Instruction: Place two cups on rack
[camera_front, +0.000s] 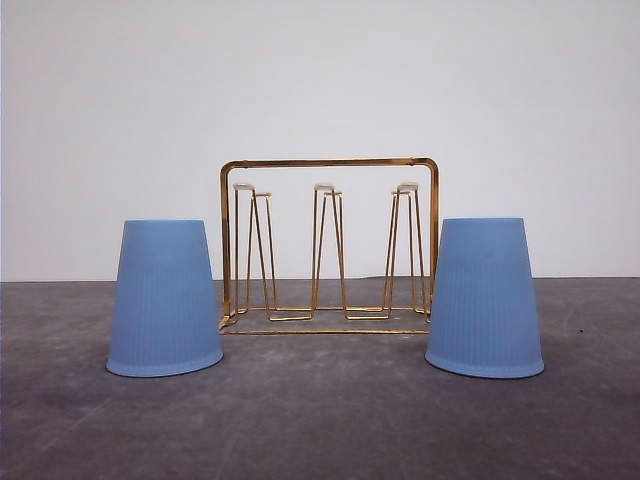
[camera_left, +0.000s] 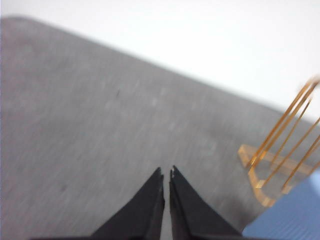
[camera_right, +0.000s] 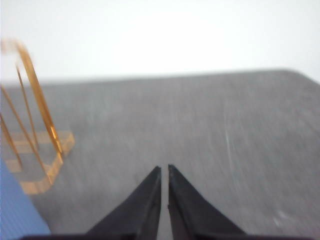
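Left gripper (camera_left: 167, 172): fingers pressed together, nothing between them, over bare table (camera_left: 100, 125) with the rack (camera_left: 280, 150) off to one side and a sliver of blue cup (camera_left: 290, 220) at the frame edge. Right gripper (camera_right: 164, 170): same, tips closed on nothing, rack and a cup edge (camera_right: 15, 210) beside it.

Front view: rack (camera_front: 330, 245) stands centre-back, prongs bare. Left cup (camera_front: 165, 298) and right cup (camera_front: 485, 297) sit mouth-down on the table (camera_front: 320, 420), one either side of the rack, slightly nearer the camera, each apart from it.

Step, as I read it: start, no cup grasped, none racked. Both wrist views are blurred.

Next move calls for: spread one gripper's fingers, line up on the near cup's ribbed wall, pinch it, lift clear of the prong tips, then lower it mouth-down over a prong. Tapered plastic could slip, so grip firmly.
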